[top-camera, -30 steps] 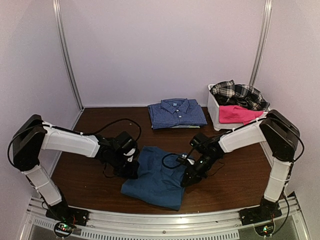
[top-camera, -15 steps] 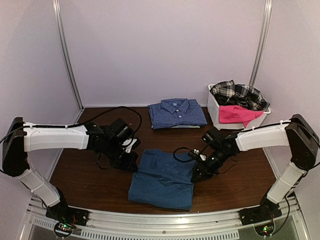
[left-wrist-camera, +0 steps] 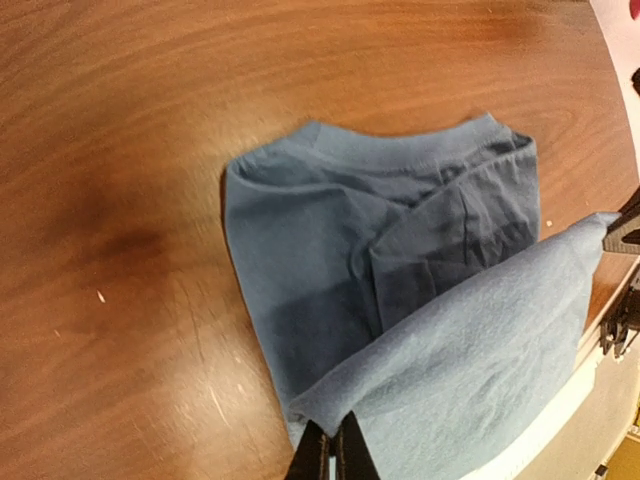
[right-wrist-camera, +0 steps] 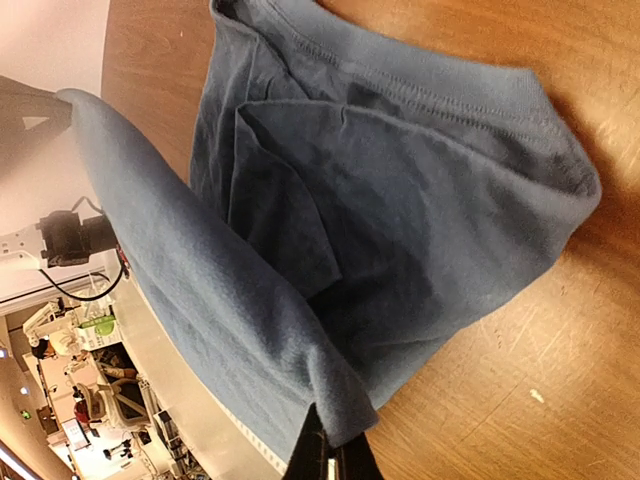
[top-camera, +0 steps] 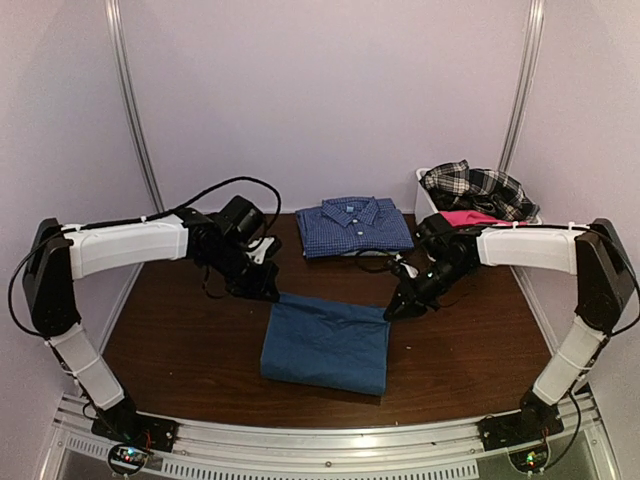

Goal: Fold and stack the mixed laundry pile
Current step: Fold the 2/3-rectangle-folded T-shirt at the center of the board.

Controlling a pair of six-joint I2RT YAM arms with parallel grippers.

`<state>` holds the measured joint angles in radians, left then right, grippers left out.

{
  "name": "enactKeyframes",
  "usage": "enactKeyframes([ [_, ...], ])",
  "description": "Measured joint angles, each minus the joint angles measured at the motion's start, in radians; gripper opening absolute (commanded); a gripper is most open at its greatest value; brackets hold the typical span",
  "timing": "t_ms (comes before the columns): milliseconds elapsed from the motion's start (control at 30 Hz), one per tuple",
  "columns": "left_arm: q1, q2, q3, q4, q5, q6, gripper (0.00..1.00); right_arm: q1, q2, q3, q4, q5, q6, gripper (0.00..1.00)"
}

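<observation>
A dark blue T-shirt (top-camera: 325, 345) lies on the brown table as a rough rectangle. My left gripper (top-camera: 268, 292) is shut on its far left corner, and my right gripper (top-camera: 392, 310) is shut on its far right corner. In the left wrist view the pinched fold of the T-shirt (left-wrist-camera: 450, 340) hangs over the lower layer, right above my left gripper (left-wrist-camera: 333, 452). From the right wrist, the T-shirt (right-wrist-camera: 400, 200) drapes from my right gripper (right-wrist-camera: 335, 462) the same way. A black-and-white plaid shirt (top-camera: 475, 188) and a bright pink piece (top-camera: 470, 217) fill the bin.
A folded blue checked shirt (top-camera: 355, 226) lies at the back centre of the table. The white bin (top-camera: 428, 222) stands at the back right, close behind my right arm. Walls close in the table on three sides.
Both grippers have moved away from the near edge toward the back, carrying the T-shirt's edge with them. The shirt has gone from a skewed shape to a straighter rectangle.
</observation>
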<state>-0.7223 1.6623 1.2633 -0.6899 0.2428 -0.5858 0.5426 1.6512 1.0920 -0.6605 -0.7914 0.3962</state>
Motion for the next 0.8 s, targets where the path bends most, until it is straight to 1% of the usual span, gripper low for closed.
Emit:
enactKeyframes([
  [167, 0.04, 0.089, 0.056, 0.008, 0.023, 0.031, 0.0, -0.045, 0.076, 0.079, -0.026, 0.005, -0.029, 0.0],
  [367, 0.058, 0.209, 0.137, 0.018, 0.054, 0.065, 0.0, -0.087, 0.136, 0.104, -0.045, 0.009, -0.045, 0.0],
  [800, 0.115, 0.332, 0.231, 0.061, 0.081, 0.099, 0.0, -0.136, 0.252, 0.21, -0.031, 0.019, -0.051, 0.0],
])
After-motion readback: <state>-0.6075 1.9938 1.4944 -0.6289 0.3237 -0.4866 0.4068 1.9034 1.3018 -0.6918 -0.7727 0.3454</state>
